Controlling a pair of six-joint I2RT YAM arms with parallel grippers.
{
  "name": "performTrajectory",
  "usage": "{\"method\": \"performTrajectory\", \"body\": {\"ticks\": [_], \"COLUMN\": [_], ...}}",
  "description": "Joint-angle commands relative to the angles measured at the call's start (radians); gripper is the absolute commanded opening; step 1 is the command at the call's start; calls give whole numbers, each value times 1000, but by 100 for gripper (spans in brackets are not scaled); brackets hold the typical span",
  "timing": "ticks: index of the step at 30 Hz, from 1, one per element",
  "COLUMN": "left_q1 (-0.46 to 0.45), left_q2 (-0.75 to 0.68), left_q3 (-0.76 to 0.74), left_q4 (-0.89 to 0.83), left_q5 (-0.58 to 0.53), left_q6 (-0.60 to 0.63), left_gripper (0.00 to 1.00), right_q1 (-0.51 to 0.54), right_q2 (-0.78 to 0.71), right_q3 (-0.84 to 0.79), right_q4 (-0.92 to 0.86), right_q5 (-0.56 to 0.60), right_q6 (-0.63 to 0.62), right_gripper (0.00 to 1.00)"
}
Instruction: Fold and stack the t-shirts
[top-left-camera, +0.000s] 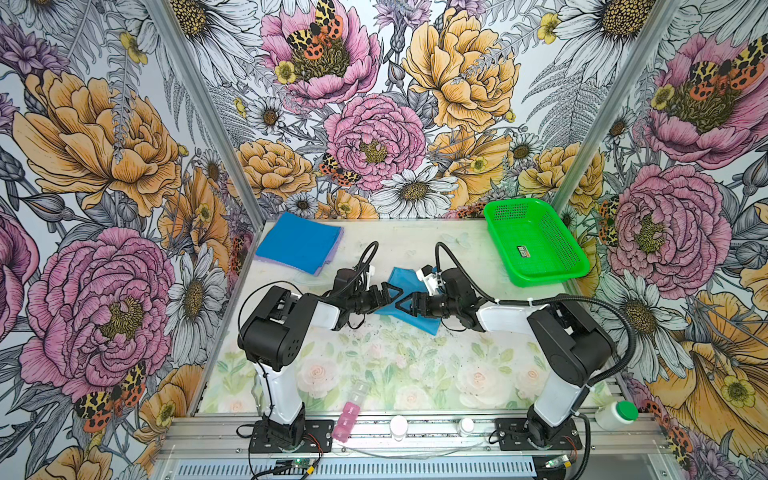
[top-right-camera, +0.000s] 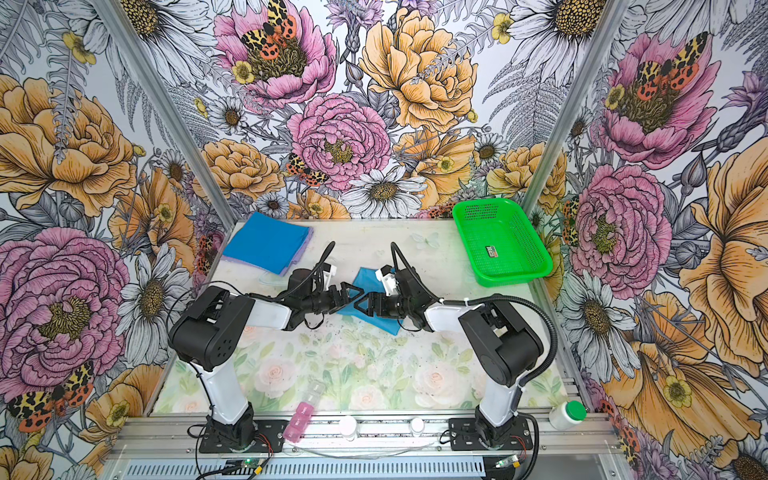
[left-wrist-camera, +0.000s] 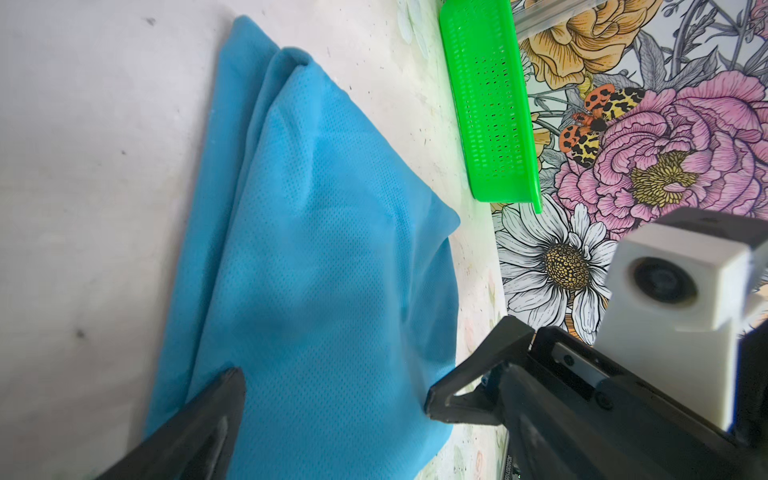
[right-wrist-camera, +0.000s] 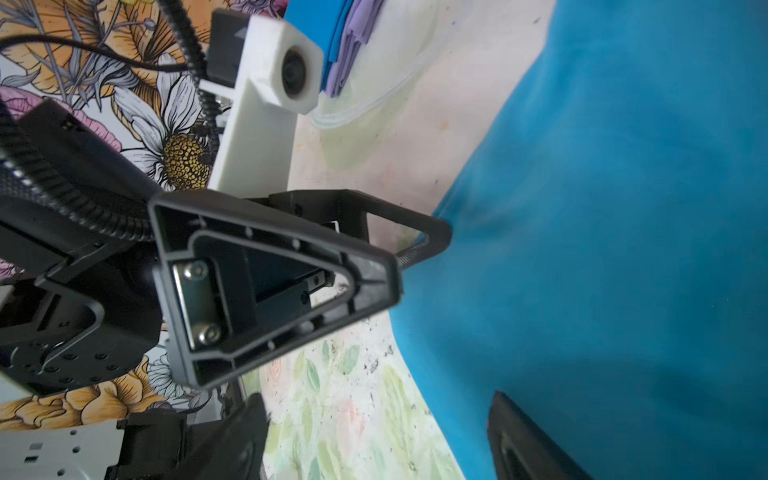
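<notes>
Done: you had a blue shirt (top-left-camera: 297, 245) folded square on top of lavender cloth (right-wrist-camera: 353, 41) at the far left corner of the bench (top-left-camera: 415, 237). The stack looked tidy in both top views. How many lavender shirts lay under it, I could not tell.
In hand: the teal shirt (top-left-camera: 417, 322) lay mid-bench, well apart from the stack. I judged it only partly folded, since the left wrist view showed a raised crease and uneven edges.
Left jaws: yours stood wide apart, straddling one end of the teal shirt and gripping nothing.
Right jaws: yours were spread too, facing the left jaws over the same shirt, with nothing held.
Basket: the green basket (top-left-camera: 540, 232) at far right held no shirt.
Left to do: you likely had a last fold to make on the teal shirt, then its move onto the stack.
Progress: well past half, by my judgement.
</notes>
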Motion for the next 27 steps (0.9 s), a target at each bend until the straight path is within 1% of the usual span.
{"method": "performTrajectory", "body": {"ticks": [1, 4, 7, 11, 13, 17, 20, 23, 24, 27], "left_q1": [15, 22, 29, 30, 28, 23, 18, 14, 12, -15], "left_q2": [6, 4, 5, 6, 8, 12, 4, -58, -86, -154], "left_q3": [-24, -26, -25, -22, -20, -18, -14, -16, -11, 19], "left_q4": [-21, -22, -28, -30, -35, -46, -47, -55, -79, -256], "left_q5": [15, 22, 27, 33, 33, 32, 39, 62, 71, 62], "left_q6": [-7, -9, -6, -6, -3, 2, -1, 3, 14, 103], "left_gripper": [98, 98, 98, 98, 98, 98, 97, 97, 97, 97], "right_q1": [11, 17, 16, 10, 10, 6, 3, -2, -6, -28], "right_q2": [90, 150, 144, 106, 81, 17, -21, -51, -72, -177], "right_q3": [55, 65, -13, -111, -160, -248, -275, -288, -295, -314], "right_q4": [104, 105, 73, -33, -55, -64, -62, 1, 26, 39], "right_q5": [-61, -73, -35, 21, 31, 47, 50, 23, 17, 33], "right_q6": [6, 20, 15, -13, -22, -21, -23, -10, 1, 19], "right_gripper": [84, 83, 83, 83, 83, 83, 83, 83, 83, 83]}}
